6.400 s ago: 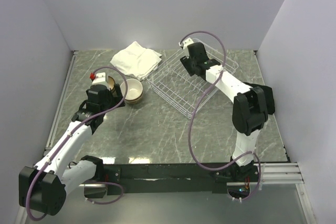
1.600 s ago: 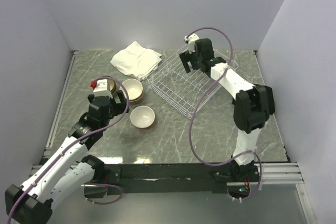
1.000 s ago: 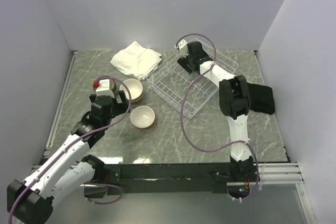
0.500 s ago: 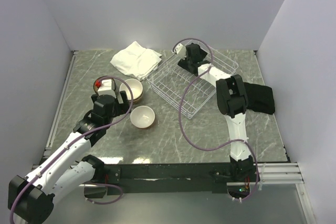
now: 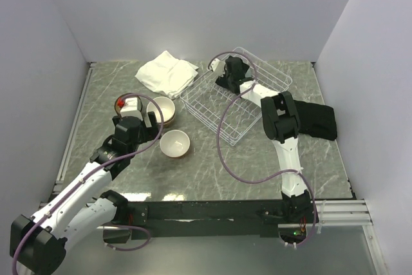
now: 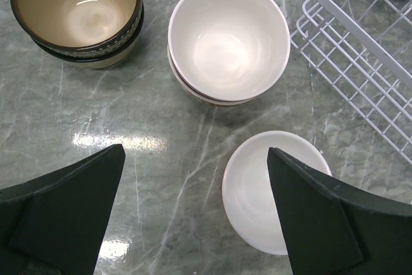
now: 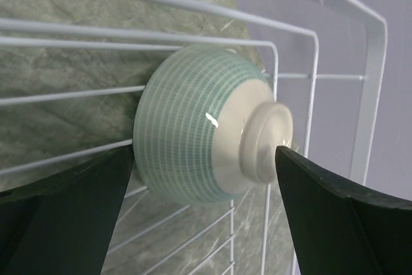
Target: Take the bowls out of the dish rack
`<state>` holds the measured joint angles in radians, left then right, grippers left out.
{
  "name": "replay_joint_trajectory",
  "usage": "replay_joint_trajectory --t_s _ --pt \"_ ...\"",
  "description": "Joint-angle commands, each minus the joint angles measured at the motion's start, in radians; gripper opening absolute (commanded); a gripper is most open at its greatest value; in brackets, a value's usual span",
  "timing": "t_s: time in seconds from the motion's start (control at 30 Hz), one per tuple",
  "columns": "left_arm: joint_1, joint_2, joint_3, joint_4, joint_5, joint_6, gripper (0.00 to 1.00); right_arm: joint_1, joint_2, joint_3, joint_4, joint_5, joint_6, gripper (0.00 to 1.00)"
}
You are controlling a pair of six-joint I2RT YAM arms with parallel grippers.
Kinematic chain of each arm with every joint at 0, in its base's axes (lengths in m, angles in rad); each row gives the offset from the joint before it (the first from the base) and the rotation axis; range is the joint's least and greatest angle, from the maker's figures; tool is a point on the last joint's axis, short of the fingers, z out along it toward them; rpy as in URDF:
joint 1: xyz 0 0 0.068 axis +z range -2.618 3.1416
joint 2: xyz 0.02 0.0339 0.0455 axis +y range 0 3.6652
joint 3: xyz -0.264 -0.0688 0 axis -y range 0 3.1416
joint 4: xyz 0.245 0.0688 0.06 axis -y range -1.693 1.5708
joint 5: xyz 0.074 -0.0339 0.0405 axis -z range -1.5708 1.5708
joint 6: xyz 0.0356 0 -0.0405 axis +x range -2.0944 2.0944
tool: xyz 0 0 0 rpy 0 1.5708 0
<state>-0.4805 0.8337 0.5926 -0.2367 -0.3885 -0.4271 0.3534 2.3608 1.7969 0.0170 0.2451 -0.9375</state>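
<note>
The white wire dish rack (image 5: 241, 111) stands at the back middle of the table. A green-striped bowl (image 7: 193, 133) lies on its side in the rack's far left corner. My right gripper (image 5: 228, 74) is open there, one finger on each side of that bowl, at its rim and at its foot. Left of the rack stand a small white bowl (image 5: 174, 143), a stack of white bowls (image 5: 162, 110) and a tan dark-rimmed bowl (image 6: 77, 8). My left gripper (image 6: 193, 214) hangs open and empty above the table beside the small white bowl (image 6: 257, 191).
A folded white cloth (image 5: 166, 73) lies at the back left, next to the rack's corner. A black cloth (image 5: 320, 121) lies right of the rack, by the right arm's elbow. Rack wires (image 7: 373, 88) run close around the right fingers.
The right gripper has come down lower at the rack's far side, its elbow folding in. The left arm has barely moved.
</note>
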Motion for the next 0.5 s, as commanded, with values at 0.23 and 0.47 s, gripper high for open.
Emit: replay_joint_trajectory --t_s 0.23,0.47 --pt "0.000 -0.001 0.001 0.011 0.019 0.002 1.00 0.001 0.025 -0.013 0.046 0.054 -0.026 0.86" --pt "0.000 -0.008 -0.001 0.019 0.017 -0.001 0.99 0.002 -0.072 -0.067 0.080 0.054 -0.023 0.61"
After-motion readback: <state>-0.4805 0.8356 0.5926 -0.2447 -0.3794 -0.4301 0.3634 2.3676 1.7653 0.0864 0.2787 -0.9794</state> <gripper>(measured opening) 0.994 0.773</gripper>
